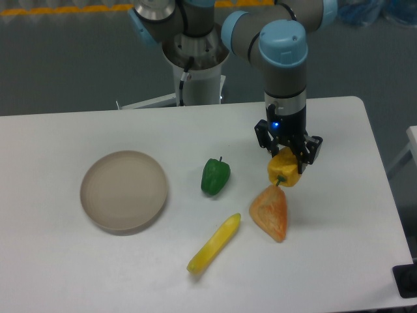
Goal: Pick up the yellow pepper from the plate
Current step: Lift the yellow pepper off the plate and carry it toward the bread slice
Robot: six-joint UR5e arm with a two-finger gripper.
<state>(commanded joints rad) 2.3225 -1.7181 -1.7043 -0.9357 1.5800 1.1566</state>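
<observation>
One yellow pepper (pixel 285 169) sits pinched in the gripper (pixel 287 163), hanging stem-down high above the table, well right of the plate (pixel 124 191) on the counter (pixel 339 215).

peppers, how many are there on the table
2: the green pepper lies mid-table, right of the plate; the yellow pepper is in the gripper. None seem hidden.

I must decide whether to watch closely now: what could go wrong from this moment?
1. The gripper holds the yellow pepper high above the table, so a fall could bruise it.
2. Only the pepper's upper part sits between the fingers, so it may slip out.
</observation>
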